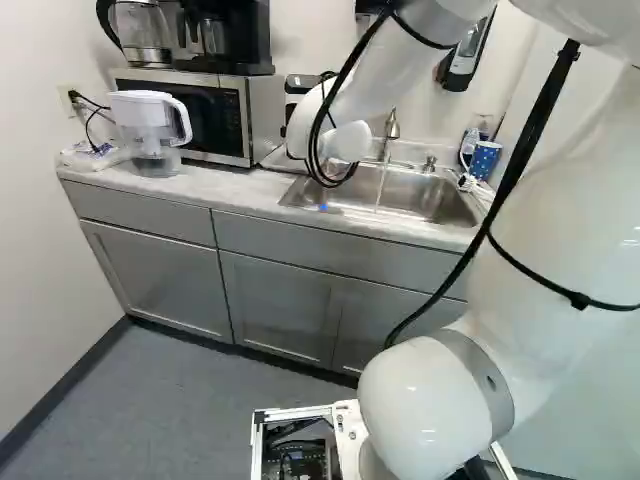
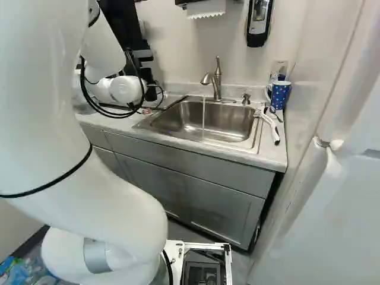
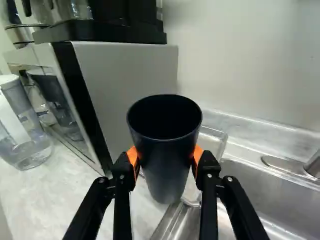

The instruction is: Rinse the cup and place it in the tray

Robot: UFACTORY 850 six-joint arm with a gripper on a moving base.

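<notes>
A dark cup [image 3: 164, 150] stands upright, mouth up, between the orange pads of my gripper [image 3: 165, 157], which is shut on it from two sides. Beyond the cup in the wrist view lies a clear tray [image 3: 212, 141] at the sink's edge, partly covered by the cup. How high the cup is above the tray and counter I cannot tell. In the base views my arm's wrist [image 1: 345, 142] largely hides gripper and cup. Water runs from the faucet [image 2: 215, 80] into the steel sink [image 2: 231, 123].
The microwave [image 3: 120, 85] stands close beside the cup, with a coffee maker [image 1: 228, 40] on top. A water pitcher [image 1: 150, 130] is farther along the counter [image 1: 230, 185]. At the sink's other side are a blue patterned cup [image 2: 279, 94] and a white-handled brush [image 2: 270, 126].
</notes>
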